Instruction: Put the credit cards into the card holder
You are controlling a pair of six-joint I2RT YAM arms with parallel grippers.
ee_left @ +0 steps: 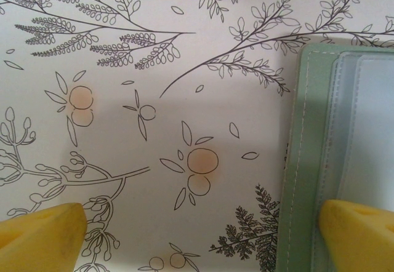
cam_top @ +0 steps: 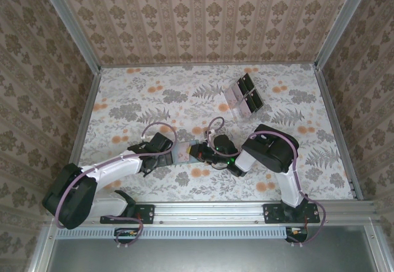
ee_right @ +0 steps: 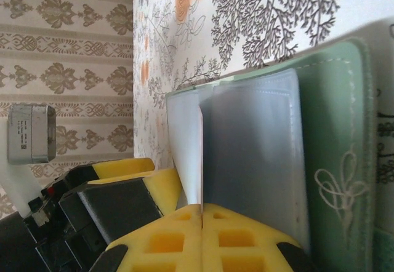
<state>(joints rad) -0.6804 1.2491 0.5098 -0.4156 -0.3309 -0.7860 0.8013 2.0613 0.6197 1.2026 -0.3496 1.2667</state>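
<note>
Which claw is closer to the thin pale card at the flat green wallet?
The right. The right gripper is shut on the thin pale card, touching it. The left gripper is open alongside, one finger over the flat green card holder.

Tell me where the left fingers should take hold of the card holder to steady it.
Probably the stitched green border of the card holder, from above. It lies flat and open, so only that outer edge can be pinched, and the left gripper hangs open astride it. That keeps clear of the pockets where the right gripper holds a card.
</note>
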